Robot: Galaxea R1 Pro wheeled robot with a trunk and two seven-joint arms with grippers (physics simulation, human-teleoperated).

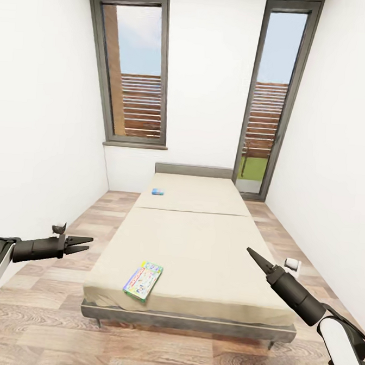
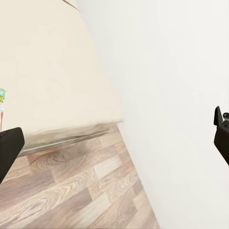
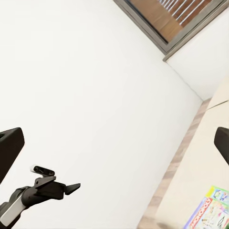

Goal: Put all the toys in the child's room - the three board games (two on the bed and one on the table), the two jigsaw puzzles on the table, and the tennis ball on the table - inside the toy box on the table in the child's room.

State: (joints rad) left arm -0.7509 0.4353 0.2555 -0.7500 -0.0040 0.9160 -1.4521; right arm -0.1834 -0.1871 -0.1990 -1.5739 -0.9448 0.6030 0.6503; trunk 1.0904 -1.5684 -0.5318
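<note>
Over at the left edge of the head view, the left gripper [image 1: 84,244] hangs above the wood floor [image 1: 42,325], its jaws slightly parted and holding nothing. Moving to centre frame, there's the bed [image 1: 199,249], running away toward the far wall between two tall windows [image 1: 137,70]. A colourful board game [image 1: 142,280] lies flat near the bed's lower left corner, and a small blue game box [image 1: 158,191] sits far up the mattress near the headboard. Lower right, the right gripper [image 1: 255,258] points toward the bed, empty, its fingers wide open, seen edge-on in the head view.
</note>
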